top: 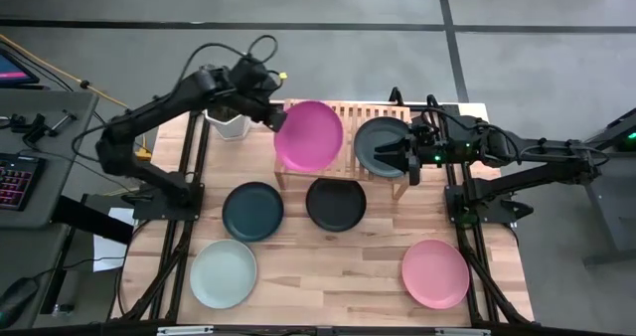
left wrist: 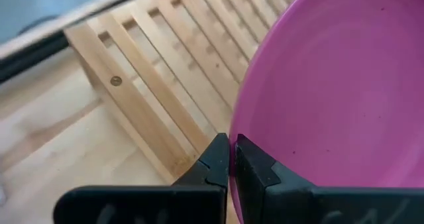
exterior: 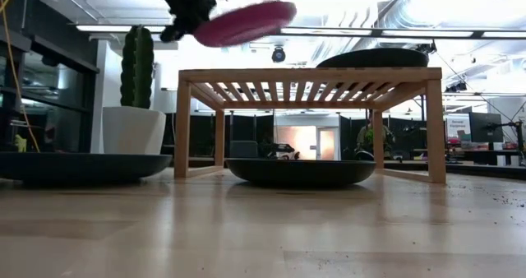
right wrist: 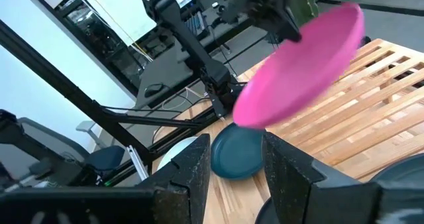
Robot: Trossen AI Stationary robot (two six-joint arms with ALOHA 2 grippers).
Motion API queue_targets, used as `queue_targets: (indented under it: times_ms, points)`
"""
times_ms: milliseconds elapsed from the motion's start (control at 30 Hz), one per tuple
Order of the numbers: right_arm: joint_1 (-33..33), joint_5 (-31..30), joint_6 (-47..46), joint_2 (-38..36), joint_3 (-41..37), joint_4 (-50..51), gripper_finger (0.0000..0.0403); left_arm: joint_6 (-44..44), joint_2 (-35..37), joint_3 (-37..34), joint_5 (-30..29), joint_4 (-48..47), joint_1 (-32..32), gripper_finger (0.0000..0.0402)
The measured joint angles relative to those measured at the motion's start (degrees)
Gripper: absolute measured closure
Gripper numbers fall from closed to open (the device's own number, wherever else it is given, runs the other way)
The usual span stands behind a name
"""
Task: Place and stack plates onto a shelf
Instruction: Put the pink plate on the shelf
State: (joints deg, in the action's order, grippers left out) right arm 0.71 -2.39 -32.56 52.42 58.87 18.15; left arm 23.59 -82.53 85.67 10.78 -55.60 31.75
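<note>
1. Near edge of the wood table (top: 328, 276): pale mint plate (top: 224, 273) and light pink plate (top: 435, 273) are lying flat, well apart.
2. Mid-table: dark teal plate (top: 252, 211) and black plate (top: 336, 204) are sitting flat, just in front of the shelf (top: 350, 112).
3. Left gripper (top: 277, 118) is pinching the hot pink plate (top: 309, 135) by its rim, fingers closed w/ the rim between them. Plate is tilting in the air over the shelf's left half, not touching the slats.
4. Right gripper (top: 409, 158) is hanging w/ fingers apart, holding nothing, at the dark grey-green plate (top: 381, 143), which is lying flat on the shelf's right half.
5. Far left corner: white cactus pot (top: 230, 125), partly hidden by the left arm.
6. Beyond: grey floor; low view is showing a ceiling w/ strip lights.
</note>
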Motion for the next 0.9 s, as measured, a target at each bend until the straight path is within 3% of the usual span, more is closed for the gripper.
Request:
queue_targets:
  times_ms: [367,900]
  points:
    - [0.00,-1.24,-0.63,0.00,0.00,0.02,0.0284,-1.72,-6.73,0.02,-3.60,0.18,0.17,0.0401]
    - [0.00,-1.44,-0.65,0.02,0.00,0.02,0.0284,-1.85,-6.92,0.07,-6.97,3.42,-0.08,0.0382]
